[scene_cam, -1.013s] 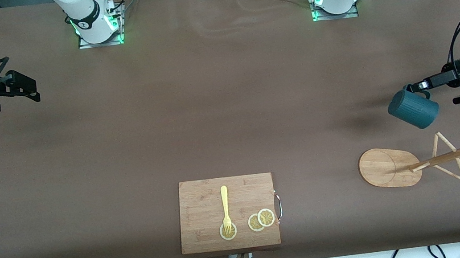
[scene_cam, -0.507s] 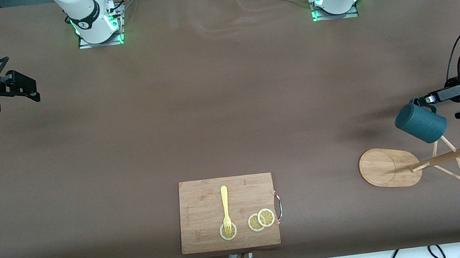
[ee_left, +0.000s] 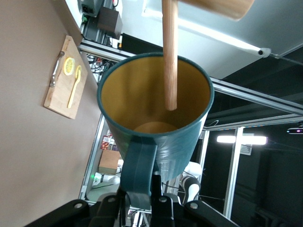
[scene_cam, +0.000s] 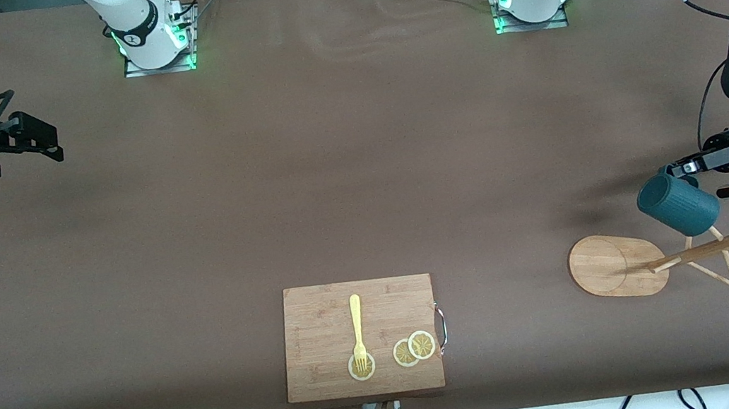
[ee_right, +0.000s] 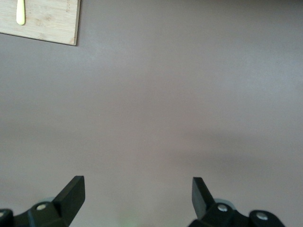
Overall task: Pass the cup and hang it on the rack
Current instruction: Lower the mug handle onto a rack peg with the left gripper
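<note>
1. since the earlier frames the left gripper (scene_cam: 682, 168) is carrying the cup (scene_cam: 678, 204) closer to the rack (scene_cam: 658, 261), and the cup is now overlapping the rack's upper pegs in the front view.
2. the left gripper is pinching the cup's handle (ee_left: 138, 171) between its fingers (ee_left: 158, 198), holding the cup tilted in the air over the rack.
3. in the left wrist view a rack peg (ee_left: 170, 54) is crossing the cup's open mouth, its tip showing against the yellowish inside; whether it is touching the cup cannot be told.
4. the rack is standing on the table at the left arm's end, its oval base (scene_cam: 605, 265) on the cloth.
5. the right gripper (scene_cam: 34, 137) is waiting far from the rack at the right arm's end of the table, its fingers (ee_right: 71, 193) spread and holding nothing.
6. well away from the rack toward the right arm's end, a wooden cutting board (scene_cam: 324, 324) is carrying a yellow fork (scene_cam: 357, 330) and lemon slices (scene_cam: 415, 348).
</note>
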